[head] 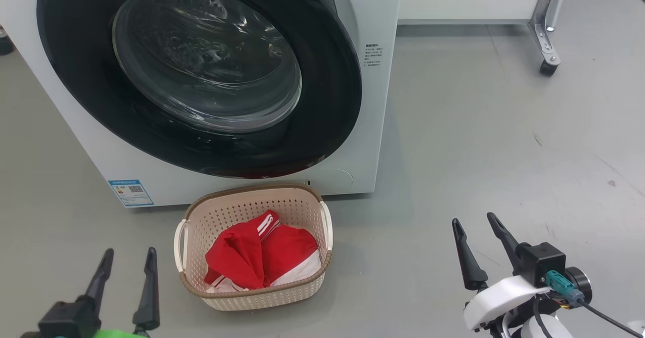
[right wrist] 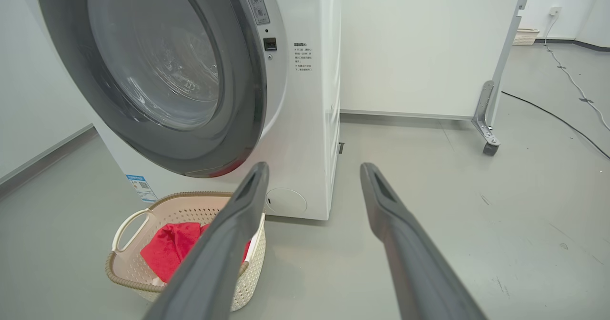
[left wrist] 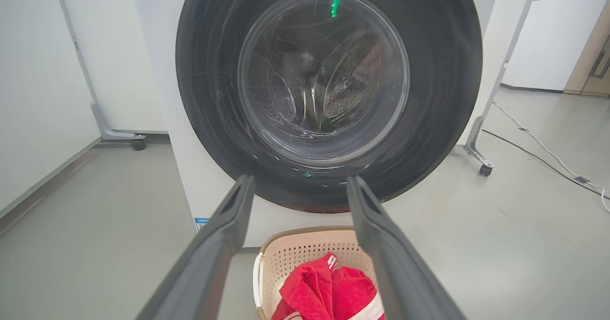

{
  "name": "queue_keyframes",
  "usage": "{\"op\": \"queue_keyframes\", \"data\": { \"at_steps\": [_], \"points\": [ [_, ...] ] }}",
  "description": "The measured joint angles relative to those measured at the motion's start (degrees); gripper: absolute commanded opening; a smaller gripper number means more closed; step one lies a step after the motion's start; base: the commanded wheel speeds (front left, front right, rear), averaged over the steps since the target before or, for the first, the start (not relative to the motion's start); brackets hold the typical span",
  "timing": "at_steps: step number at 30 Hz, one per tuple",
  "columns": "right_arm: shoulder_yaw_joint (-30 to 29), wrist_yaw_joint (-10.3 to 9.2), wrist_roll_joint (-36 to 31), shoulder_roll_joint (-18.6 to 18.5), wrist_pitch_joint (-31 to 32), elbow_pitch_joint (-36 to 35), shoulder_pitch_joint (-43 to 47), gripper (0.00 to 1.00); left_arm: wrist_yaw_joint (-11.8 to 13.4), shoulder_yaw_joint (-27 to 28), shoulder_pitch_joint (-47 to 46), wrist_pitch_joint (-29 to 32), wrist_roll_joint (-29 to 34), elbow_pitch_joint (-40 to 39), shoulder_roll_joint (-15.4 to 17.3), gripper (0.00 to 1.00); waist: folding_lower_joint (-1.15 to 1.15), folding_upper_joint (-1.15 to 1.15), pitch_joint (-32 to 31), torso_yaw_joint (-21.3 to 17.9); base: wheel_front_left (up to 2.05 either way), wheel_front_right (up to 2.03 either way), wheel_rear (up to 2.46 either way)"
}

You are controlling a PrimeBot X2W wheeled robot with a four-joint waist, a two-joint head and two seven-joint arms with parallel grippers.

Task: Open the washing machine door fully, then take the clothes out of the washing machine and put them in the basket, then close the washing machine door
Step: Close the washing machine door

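Both left fingers point(head: 147, 290) and right fingers point(head: 466, 260) point forward, low, spread wide, empty

The left gripper point(head: 129, 252) is held low, its two dark fingers point(head: 147, 287) spread wide with nothing between them and the tips nearly parallel. The right gripper point(head: 473, 220) is spread just as wide and also empty, its fingers leaning to its left. Behind them are a black mount point(head: 541, 261), a white wrist point(head: 496, 297) and a cable point(head: 607, 319).

Glossy black-rimmed glass door point(head: 201, 71), perforated cream plastic basket point(head: 242, 297), soft red cloth point(head: 262, 257).
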Motion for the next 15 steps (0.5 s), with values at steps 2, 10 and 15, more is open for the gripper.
{"op": "queue_keyframes", "data": {
  "at_steps": [2, 10, 15],
  "points": [
    [0.01, 0.0, 0.0, 0.03, 0.0, 0.01, 0.41, 1.0, 0.53, -0.6, 0.35, -0.63, 1.26, 0.6, -0.03, 1.0, 0.0, 0.0, -0.09, 0.05, 0.0, 0.0, 0.0],
    [0.07, -0.01, -0.11, 0.1, 0.0, 0.07, 0.82, 1.0, 2.8, -2.05, 0.41, -1.32, 3.7, 2.55, -0.49, 1.0, 0.0, 0.0, -0.29, 0.08, 0.0, 0.0, 0.0],
    [0.08, -0.02, -0.27, 0.12, 0.0, 0.05, 0.87, 1.0, 3.43, -2.21, 0.41, -1.82, 3.69, 3.47, -1.97, 1.0, 0.0, 0.0, -0.28, 0.03, 0.0, 0.0, 0.0]
  ]
}}
